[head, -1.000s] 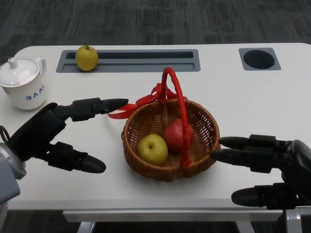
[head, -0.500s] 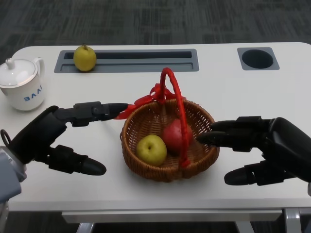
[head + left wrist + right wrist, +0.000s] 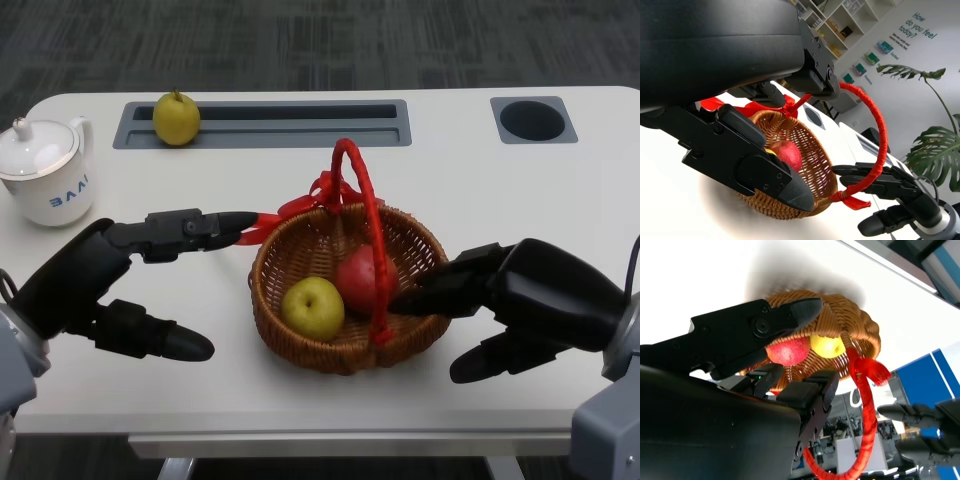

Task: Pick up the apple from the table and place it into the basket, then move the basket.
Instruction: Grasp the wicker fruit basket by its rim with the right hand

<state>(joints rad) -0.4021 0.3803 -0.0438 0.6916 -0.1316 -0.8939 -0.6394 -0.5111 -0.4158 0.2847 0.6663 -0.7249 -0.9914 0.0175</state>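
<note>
Inside round woven wicker basket (image 3: 300, 262), smooth red apple (image 3: 357, 279); both hands spread, empty.

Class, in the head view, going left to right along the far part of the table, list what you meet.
White ceramic teapot → yellow-green pear in the long grey recessed tray → round dark cup hole.

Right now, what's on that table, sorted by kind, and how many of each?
Yellow fruit: 2, one in the basket, one at the back by the slot
Red apple: 1
Basket: 1
Teapot: 1
Total: 5 things
</note>
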